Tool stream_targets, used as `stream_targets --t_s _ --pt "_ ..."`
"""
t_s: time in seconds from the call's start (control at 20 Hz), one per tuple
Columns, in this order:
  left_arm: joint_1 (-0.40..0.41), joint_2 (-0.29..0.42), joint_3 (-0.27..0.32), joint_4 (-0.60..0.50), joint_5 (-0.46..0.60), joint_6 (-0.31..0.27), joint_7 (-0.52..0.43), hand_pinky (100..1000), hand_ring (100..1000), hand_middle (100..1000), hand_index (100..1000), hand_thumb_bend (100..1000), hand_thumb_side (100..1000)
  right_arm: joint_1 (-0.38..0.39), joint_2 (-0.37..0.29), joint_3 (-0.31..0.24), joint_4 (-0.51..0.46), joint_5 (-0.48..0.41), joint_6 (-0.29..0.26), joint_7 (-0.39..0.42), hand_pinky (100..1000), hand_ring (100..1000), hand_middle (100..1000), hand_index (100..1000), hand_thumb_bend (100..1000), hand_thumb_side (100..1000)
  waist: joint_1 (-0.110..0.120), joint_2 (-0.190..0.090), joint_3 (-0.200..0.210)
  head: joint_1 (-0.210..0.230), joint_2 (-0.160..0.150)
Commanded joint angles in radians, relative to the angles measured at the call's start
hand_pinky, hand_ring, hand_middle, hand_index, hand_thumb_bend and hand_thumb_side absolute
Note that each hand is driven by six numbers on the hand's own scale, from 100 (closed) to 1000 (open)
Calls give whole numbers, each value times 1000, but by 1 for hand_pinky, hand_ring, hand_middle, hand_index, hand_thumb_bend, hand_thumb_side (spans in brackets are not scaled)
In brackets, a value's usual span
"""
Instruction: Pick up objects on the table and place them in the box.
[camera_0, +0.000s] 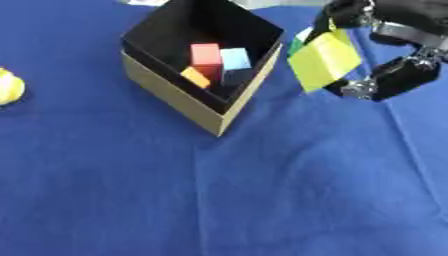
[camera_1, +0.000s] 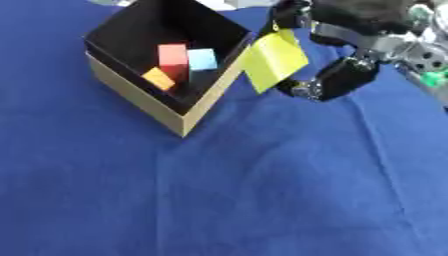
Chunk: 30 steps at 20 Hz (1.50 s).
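A tan cardboard box (camera_0: 175, 97) with a black inside stands on the blue cloth at the upper middle. In it lie a red block (camera_0: 206, 55), a light blue block (camera_0: 235, 59) and an orange block (camera_0: 196, 77). My right hand (camera_0: 389, 45) hangs just right of the box, its fingers curled round a yellow block (camera_0: 324, 59) with a green block showing just behind it. The yellow object is tilted, clear of the cloth and close to the box's right rim. A yellow rounded object (camera_0: 9, 86) lies at the left edge. My left hand does not show.
Blue cloth (camera_0: 262, 200) covers the whole table, with creases in the lower half. Some pale things show at the far top edge, too little to make out.
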Motion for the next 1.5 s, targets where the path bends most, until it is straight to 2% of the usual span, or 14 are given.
stream_targets --t_s 0.05,0.35,0.5,0.85,1.0,1.05,1.1,1.15,1.2,1.35,1.5 --pt "-13 33 -2 -18 4 1 -10 800 866 825 895 269 731 -62 14 10 19 -16 47 43 839 804 648 770 214 119 0 -28 7 -24 5" --pt "-18 32 -9 -18 10 4 -19 798 866 824 894 268 731 -207 142 98 109 27 134 133 841 816 672 797 191 154 -5 -24 31 -51 -4" --pt "-20 30 -10 -18 13 5 -21 798 866 824 894 268 731 -276 207 132 165 57 150 175 841 821 681 811 187 162 -6 -19 36 -55 -11" --pt "-16 29 -5 -18 11 3 -18 797 865 823 894 268 731 -437 333 171 318 132 135 265 841 824 685 818 191 153 -6 -12 30 -48 -24" --pt "-14 27 -2 -18 10 1 -14 796 865 822 894 267 731 -513 384 183 388 162 148 287 848 851 723 857 225 147 -8 2 35 -50 -43" --pt "-15 27 -1 -18 9 0 -13 796 865 821 894 268 730 -537 402 191 412 176 152 295 867 889 772 900 265 141 -8 5 35 -49 -47" --pt "-15 26 -1 -18 8 0 -11 796 865 821 894 268 730 -562 418 198 436 190 152 304 867 889 772 900 265 141 -8 8 34 -47 -51" --pt "-15 26 0 -18 8 -1 -10 796 865 820 894 268 730 -587 434 208 462 206 150 316 890 930 807 916 330 104 -8 11 33 -45 -53" --pt "-15 26 1 -18 7 -2 -9 796 865 820 894 268 730 -613 448 215 488 221 147 330 890 930 807 916 330 104 -8 13 32 -43 -55" --pt "-16 25 2 -18 6 -3 -7 796 864 819 894 270 730 -667 486 223 558 263 127 366 913 964 835 936 399 106 -7 17 29 -40 -57" --pt "-18 23 2 -18 6 -3 -7 795 864 818 894 271 729 -687 511 222 623 294 92 375 918 972 845 943 405 126 -7 19 29 -39 -56"
